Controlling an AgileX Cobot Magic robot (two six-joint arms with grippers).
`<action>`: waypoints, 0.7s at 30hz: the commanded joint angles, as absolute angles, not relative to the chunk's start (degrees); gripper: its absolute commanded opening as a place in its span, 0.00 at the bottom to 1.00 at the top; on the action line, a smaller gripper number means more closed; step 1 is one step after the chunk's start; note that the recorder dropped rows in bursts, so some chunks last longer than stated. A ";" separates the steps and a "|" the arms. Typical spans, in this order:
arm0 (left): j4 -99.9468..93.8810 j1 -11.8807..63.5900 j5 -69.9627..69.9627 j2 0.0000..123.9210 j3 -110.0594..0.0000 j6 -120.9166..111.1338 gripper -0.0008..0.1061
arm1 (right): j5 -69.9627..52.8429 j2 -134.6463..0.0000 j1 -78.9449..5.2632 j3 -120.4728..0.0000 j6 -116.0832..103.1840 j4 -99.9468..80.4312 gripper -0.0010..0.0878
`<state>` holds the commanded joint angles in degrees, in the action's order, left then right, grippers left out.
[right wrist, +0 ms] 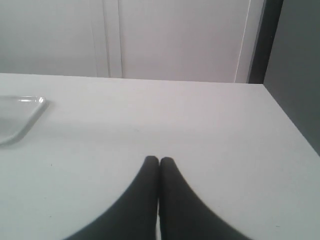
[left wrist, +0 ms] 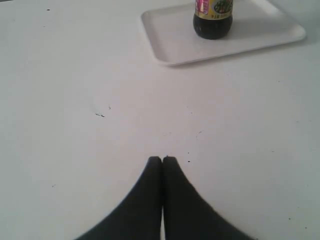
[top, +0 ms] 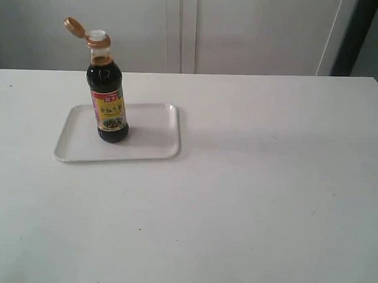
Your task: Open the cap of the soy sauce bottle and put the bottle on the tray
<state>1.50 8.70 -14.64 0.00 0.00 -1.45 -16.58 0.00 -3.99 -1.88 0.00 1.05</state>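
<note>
The soy sauce bottle (top: 108, 98) stands upright on the white tray (top: 153, 140) at the left of the table. Its orange-gold cap (top: 74, 27) is flipped open to the left, and the white spout (top: 97, 34) shows. In the left wrist view the bottle's base (left wrist: 212, 20) sits on the tray (left wrist: 170, 35), far from my left gripper (left wrist: 161, 159), which is shut and empty over bare table. My right gripper (right wrist: 159, 159) is shut and empty too, with only a tray corner (right wrist: 20, 112) in its view. Neither gripper appears in the exterior view.
The white table (top: 250, 181) reaches a right edge (right wrist: 290, 120) with a dark gap beyond it. A pale wall with panel seams (top: 188, 30) stands behind the table.
</note>
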 joint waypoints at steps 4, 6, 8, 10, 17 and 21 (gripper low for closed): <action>1.50 8.70 -14.64 0.00 0.00 -1.45 0.01 | -16.43 0.00 -3.99 0.00 0.00 1.70 0.01; 1.50 8.70 -14.64 0.00 0.00 -1.45 0.01 | -16.43 0.00 -3.99 0.00 0.00 1.70 0.01; 1.50 8.70 -14.64 0.00 0.00 -1.45 0.01 | -17.53 0.00 -3.99 0.00 0.00 1.70 0.01; 1.50 8.70 -14.64 0.00 0.00 -1.45 0.01 | -17.71 0.00 -3.99 0.00 0.00 1.70 0.01; 1.50 8.70 -14.64 0.00 0.00 -1.45 0.01 | -17.97 0.00 -3.99 0.00 0.00 1.70 0.01; 1.50 8.70 -14.64 0.00 0.00 -1.45 0.01 | -17.90 0.00 -3.99 0.00 0.00 1.70 0.01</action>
<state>1.50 8.70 -14.64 0.00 0.00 -1.45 -17.90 0.00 -3.99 0.00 0.00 1.70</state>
